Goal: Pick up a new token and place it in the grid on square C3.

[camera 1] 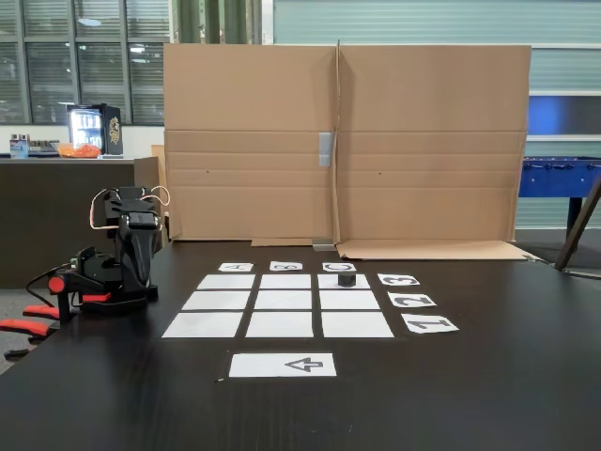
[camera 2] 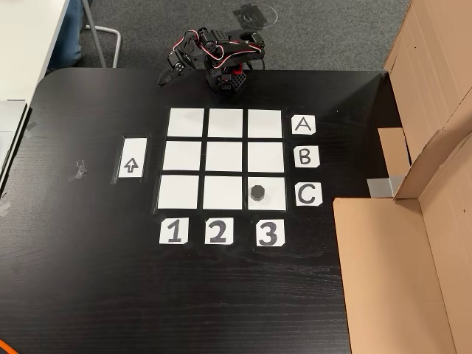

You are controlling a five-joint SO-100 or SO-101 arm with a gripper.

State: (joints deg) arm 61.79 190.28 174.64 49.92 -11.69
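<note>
The black token (camera 2: pixel 257 192) sits on square C3 (camera 2: pixel 274 198), the corner cell of the grid (camera 2: pixel 226 156) in line with the C and 3 labels. In the other fixed view the token (camera 1: pixel 346 278) stands in the grid's (camera 1: pixel 285 300) far right cell (camera 1: pixel 362 282). The arm (camera 1: pixel 131 249) is folded up at the table edge beyond row A. My gripper (camera 2: pixel 165 75) points away from the grid, well apart from the token. Its jaws look shut with nothing between them.
A white sheet with an arrow (camera 2: pixel 131 159) lies beside column 1. Letter labels (camera 2: pixel 303 156) and number labels (camera 2: pixel 217 231) edge the grid. Cardboard walls (camera 1: pixel 347 141) stand along one table side. Red clamps (camera 1: pixel 28 324) hold the arm's base.
</note>
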